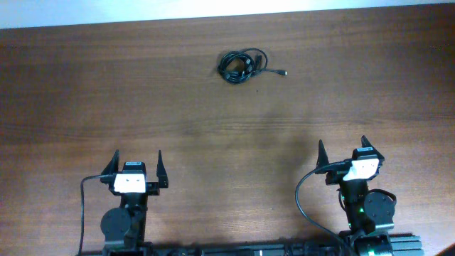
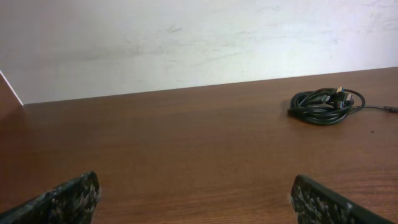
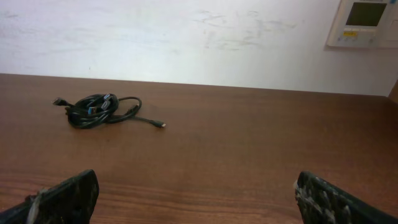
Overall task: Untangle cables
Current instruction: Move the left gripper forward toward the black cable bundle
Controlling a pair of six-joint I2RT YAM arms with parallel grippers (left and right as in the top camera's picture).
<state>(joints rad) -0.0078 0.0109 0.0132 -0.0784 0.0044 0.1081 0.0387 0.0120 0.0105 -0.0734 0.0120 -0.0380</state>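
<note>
The cables (image 1: 240, 65) lie as a small tangled bundle of thin black cords near the far middle of the brown table, with one loose end and its small plug trailing right. The bundle also shows at the right in the left wrist view (image 2: 326, 104) and at the left in the right wrist view (image 3: 98, 110). My left gripper (image 1: 138, 165) is open and empty near the front left, far from the bundle. My right gripper (image 1: 344, 153) is open and empty near the front right, also far from it. In each wrist view only the two fingertips show, wide apart, left (image 2: 198, 198) and right (image 3: 198, 198).
The wooden table (image 1: 213, 135) ends at a white wall behind the cables. A white wall panel with a small screen (image 3: 367, 22) hangs at the upper right of the right wrist view. Thick black arm cables (image 1: 302, 203) loop beside each arm base.
</note>
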